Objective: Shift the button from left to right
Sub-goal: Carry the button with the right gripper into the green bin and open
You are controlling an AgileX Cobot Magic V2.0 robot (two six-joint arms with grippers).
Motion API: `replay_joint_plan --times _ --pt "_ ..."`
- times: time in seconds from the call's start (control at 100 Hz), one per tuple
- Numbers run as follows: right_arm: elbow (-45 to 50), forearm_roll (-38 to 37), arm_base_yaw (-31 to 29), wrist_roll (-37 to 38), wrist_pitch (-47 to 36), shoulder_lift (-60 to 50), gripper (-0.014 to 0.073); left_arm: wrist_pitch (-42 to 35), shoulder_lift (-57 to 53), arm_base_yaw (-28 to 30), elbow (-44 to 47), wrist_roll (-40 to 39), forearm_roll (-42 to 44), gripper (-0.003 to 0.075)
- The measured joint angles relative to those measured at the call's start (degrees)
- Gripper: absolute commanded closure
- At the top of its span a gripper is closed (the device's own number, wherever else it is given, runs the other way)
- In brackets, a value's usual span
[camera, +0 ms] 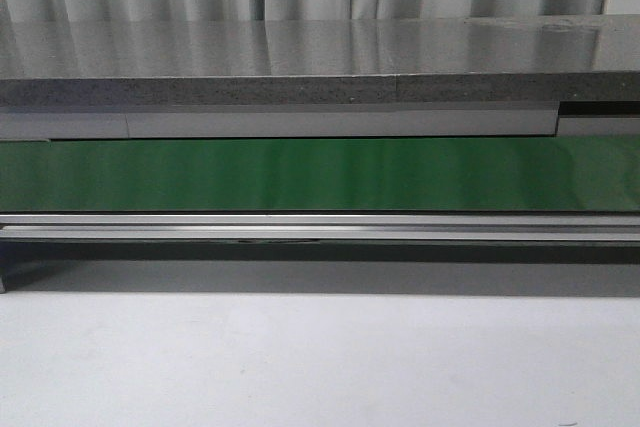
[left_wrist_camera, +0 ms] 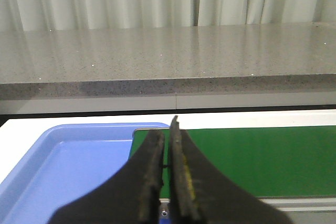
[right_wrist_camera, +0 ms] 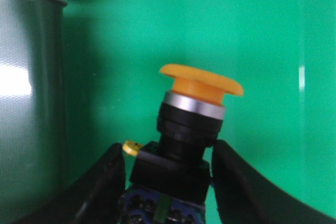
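Blue tray: beside the green belt, beneath the left tool.
Left tool: fingers nearly together, nothing between them.
Right tool: fingers clamped on the black body of the button; orange cap tilted, over green belt surface beside a grey metal rail.

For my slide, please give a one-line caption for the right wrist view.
Right pincer flanks the black body of the yellow-capped button over the green belt.
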Motion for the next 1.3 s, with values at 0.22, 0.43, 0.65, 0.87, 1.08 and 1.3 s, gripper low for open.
replay_joint_plan --times 0.22,0.43,0.65,0.87,1.08,1.3 --pt "0.0 0.5 0.0 0.0 -0.1 3.6 0.0442 0.0 0.0 0.0 0.0 0.0 0.0 0.0715" --pt "-0.1 1.8 0.0 -0.1 -0.3 4.1 0.0367 0.0 0.0 0.0 0.0 0.0 0.0 0.0715" --pt "-0.1 2.1 0.0 -0.1 -0.3 4.1 0.0197 0.0 0.0 0.0 0.0 0.0 0.0 0.0715" --pt "-0.2 2.1 -0.2 -0.1 -0.8 4.1 0.0155 0.0 0.0 0.0 0.0 0.0 0.0 0.0715" --pt "-0.2 2.1 -1.2 0.5 -0.8 3.9 0.0155 0.0 0.0 0.0 0.0 0.0 0.0 0.0715" --pt "-0.2 4.0 -0.4 1.5 -2.9 -0.7 0.0155 0.0 0.0 0.0 0.0 0.0 0.0 0.0715"
